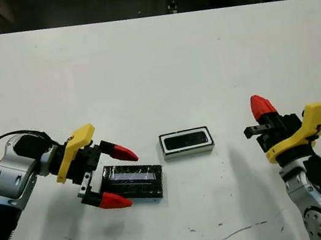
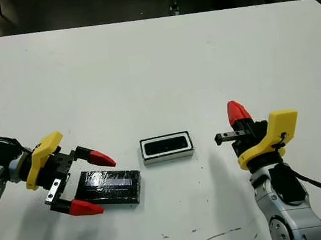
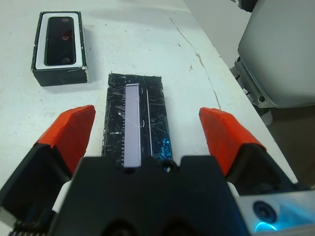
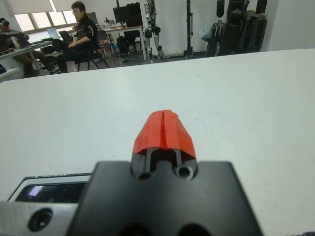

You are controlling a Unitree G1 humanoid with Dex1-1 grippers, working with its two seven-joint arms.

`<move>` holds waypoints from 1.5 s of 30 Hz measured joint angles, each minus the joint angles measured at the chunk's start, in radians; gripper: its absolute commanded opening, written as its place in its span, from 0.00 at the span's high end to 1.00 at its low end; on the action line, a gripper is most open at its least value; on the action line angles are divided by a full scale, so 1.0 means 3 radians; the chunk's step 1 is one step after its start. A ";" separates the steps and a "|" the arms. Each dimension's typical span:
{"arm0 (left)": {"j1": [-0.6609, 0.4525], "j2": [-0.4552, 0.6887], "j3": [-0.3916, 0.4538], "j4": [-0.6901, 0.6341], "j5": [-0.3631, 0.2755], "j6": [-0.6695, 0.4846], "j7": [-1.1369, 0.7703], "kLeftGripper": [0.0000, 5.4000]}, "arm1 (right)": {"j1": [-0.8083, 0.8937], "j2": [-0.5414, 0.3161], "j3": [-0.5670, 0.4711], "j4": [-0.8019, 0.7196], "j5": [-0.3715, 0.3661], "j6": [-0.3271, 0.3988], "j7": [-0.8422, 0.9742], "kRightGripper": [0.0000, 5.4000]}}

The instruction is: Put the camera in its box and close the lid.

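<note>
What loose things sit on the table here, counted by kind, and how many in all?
Camera: 1, lying inside the box
Box: 1, a white tray with a dark rim
Lid: 1, black, flat on the table beside the box, between the open fingers of the left claw
Total: 3

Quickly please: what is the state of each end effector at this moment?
Left end effector: open, its fingers on either side of the lid, holding nothing.
Right end effector: closed, empty, beside the box.
</note>
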 measured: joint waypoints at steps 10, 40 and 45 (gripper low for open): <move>0.0004 -0.0016 0.0000 0.0008 0.0062 -0.0038 0.0033 0.00 | 0.0004 -0.0002 0.0000 -0.0001 0.0003 0.0000 0.0009 1.00; 0.0133 -0.0144 0.0028 0.0166 0.0089 -0.0289 0.0032 0.00 | 0.0003 -0.0016 0.0002 -0.0005 0.0040 0.0031 0.0015 1.00; 0.0165 -0.0150 0.0037 0.0167 0.0102 -0.0321 0.0096 0.00 | 0.0005 -0.0019 0.0002 -0.0013 0.0040 0.0032 0.0015 1.00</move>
